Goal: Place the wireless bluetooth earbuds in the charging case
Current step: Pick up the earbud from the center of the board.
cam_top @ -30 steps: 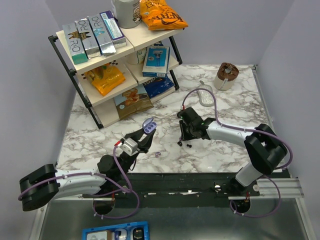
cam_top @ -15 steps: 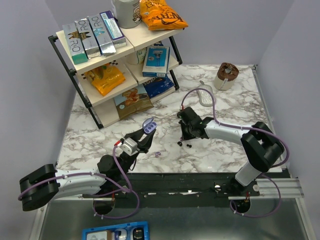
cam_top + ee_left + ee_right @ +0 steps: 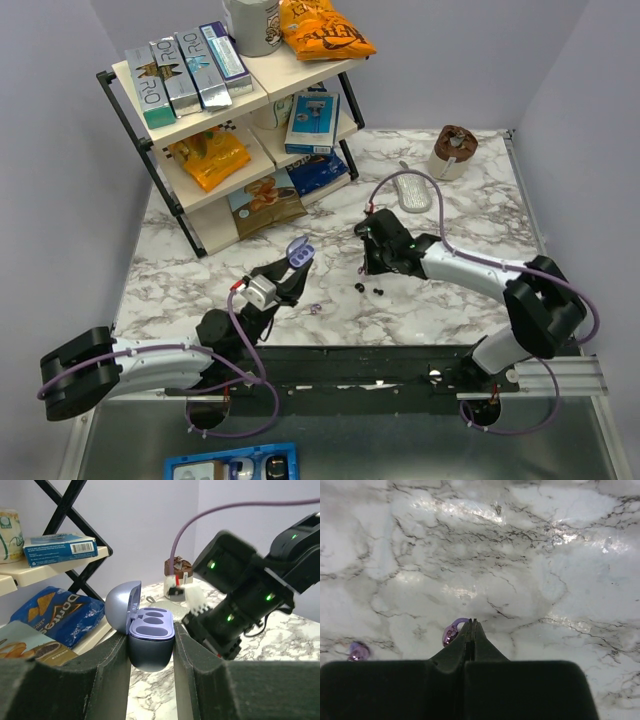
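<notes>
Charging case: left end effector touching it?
Touching. Left wrist view: the charging case sits pinched between the fingers of the left end effector, both pressed against its sides.

In the right wrist view, one earbud (image 3: 451,632) sits half hidden behind the closed tips of the right gripper (image 3: 471,625); whether it is pinched cannot be told. A second earbud (image 3: 357,651) is blurred. The fingers (image 3: 105,670) of the left gripper (image 3: 151,636) cover the charging case (image 3: 150,622)'s lower sides. The top view's bottom edge cuts off a blue tray (image 3: 232,465).

Glossy marble-patterned table (image 3: 180,290), matt lavender plastic charging case (image 3: 150,647), shiny purple earbud (image 3: 451,632)
</notes>
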Controlling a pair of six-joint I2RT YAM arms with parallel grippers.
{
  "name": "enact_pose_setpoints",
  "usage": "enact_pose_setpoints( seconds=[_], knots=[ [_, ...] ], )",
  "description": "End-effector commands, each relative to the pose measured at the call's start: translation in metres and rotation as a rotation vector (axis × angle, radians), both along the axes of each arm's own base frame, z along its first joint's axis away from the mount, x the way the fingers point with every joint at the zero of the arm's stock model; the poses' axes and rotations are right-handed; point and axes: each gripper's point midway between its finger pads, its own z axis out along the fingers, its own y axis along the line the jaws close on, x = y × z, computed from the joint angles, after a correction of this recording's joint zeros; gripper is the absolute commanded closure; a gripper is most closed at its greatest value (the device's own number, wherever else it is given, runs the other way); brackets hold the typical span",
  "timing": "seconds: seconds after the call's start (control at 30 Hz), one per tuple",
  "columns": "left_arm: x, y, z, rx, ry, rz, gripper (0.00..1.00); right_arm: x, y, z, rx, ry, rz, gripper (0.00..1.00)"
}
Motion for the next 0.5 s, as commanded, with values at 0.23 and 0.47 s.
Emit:
enact_pose_setpoints(
  seconds=[0.23,0.47],
  knots=[
    [0.0,-0.002,0.008,-0.039,-0.012,-0.018,1.0,-0.006,-0.018,0.105,0.211,-0.306,-0.051,0.99],
    [0.015,-0.015,0.013,-0.083,-0.03,-0.046,1.0,-0.021,-0.029,0.172,0.234,-0.565,-0.051,0.99]
  ],
)
